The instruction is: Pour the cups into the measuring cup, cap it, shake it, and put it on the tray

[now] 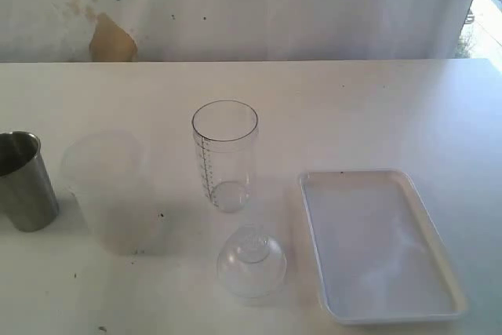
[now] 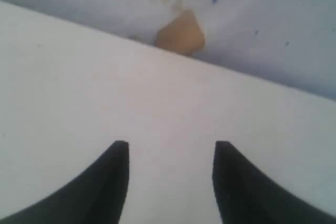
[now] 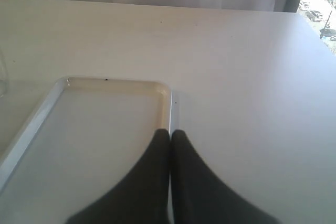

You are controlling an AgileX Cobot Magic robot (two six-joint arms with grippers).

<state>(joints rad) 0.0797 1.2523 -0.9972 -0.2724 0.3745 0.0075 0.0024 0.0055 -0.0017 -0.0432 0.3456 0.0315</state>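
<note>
The clear measuring cup [image 1: 225, 154] with its dark scale stands upright at the table's middle. In front of it lies the clear dome cap [image 1: 251, 263]. To its left stand a frosted plastic cup [image 1: 106, 186] and a steel tumbler [image 1: 23, 182]. The white tray [image 1: 376, 245] lies to the right. Neither gripper shows in the exterior view. My left gripper [image 2: 170, 145] is open over bare table, with nothing between its dark fingers [image 2: 113, 182]. My right gripper [image 3: 169, 132] is shut and holds nothing, above the tray's rim [image 3: 167, 95].
A tan patch [image 1: 112, 41] marks the wall behind the table's far edge; the same patch [image 2: 180, 34] shows in the left wrist view. Bare white table [image 3: 252, 77] stretches beyond the tray.
</note>
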